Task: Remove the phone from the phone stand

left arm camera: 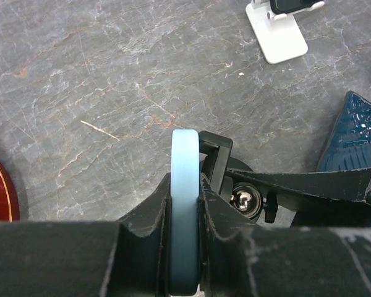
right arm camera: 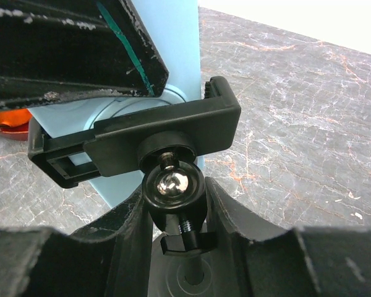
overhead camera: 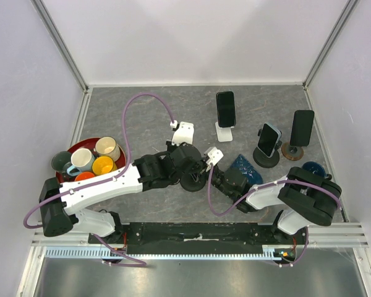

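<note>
A light-blue phone (left arm camera: pixel 185 204) stands on edge in the clamp (left arm camera: pixel 215 154) of a black phone stand (overhead camera: pixel 192 182) at the table's middle. My left gripper (left arm camera: pixel 185 247) is shut on the phone, one finger pressed on each face. In the right wrist view the phone (right arm camera: pixel 173 62) sits in the black clamp (right arm camera: pixel 167 133) above a shiny ball joint (right arm camera: pixel 173 185). My right gripper (right arm camera: pixel 173 213) is shut on the stand's ball-joint neck. In the top view the left gripper (overhead camera: pixel 191 164) and right gripper (overhead camera: pixel 215 178) meet at the stand and hide most of the phone.
A red tray (overhead camera: pixel 63 176) with several cups lies at the left. Three other phones on stands are at the back right: white (overhead camera: pixel 225 117), black (overhead camera: pixel 268 145), wooden (overhead camera: pixel 301 133). A blue dish (overhead camera: pixel 244 167) lies just right of the grippers.
</note>
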`<state>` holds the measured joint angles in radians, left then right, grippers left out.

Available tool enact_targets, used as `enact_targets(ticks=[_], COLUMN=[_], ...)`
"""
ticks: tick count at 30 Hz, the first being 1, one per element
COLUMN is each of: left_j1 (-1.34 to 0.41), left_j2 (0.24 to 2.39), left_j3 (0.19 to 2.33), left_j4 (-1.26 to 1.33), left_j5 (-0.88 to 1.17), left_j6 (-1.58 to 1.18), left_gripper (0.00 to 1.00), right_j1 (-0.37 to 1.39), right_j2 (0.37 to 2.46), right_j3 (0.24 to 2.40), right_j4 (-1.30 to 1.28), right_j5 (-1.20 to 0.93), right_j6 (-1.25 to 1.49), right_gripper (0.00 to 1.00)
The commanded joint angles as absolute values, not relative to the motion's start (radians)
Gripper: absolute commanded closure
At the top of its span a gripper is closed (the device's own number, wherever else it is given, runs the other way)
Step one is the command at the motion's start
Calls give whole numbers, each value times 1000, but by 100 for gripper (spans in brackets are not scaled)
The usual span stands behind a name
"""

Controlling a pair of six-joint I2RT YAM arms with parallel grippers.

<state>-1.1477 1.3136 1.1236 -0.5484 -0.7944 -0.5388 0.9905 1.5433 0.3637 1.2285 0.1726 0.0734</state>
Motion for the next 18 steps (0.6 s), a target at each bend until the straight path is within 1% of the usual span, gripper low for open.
enact_targets(ticks=[1, 6, 9, 13, 18], left_j1=[-1204, -1204, -1190, -1111, -1032], left_j2=[1253, 1250, 1238, 1224, 1247], left_j3=[1167, 1167, 1180, 1197, 1197], left_j4=[-715, -756, -761, -678, -476], left_j5=[-743, -778, -833, -816, -730], left_j6=[-695, -736, -723, -617, -508], left_gripper=[98, 98, 98, 98, 98], right_j1=[934, 934, 933, 934, 936], right_j2=[1566, 1565, 1566, 1569, 1574], right_j3=[377, 377, 373, 356, 347], right_j4=[1086, 1088, 1103, 1155, 1204], right_j5=[532, 526, 514, 468, 394], right_j6=[103, 100, 88, 58, 22], right_gripper=[100, 100, 100, 100, 100])
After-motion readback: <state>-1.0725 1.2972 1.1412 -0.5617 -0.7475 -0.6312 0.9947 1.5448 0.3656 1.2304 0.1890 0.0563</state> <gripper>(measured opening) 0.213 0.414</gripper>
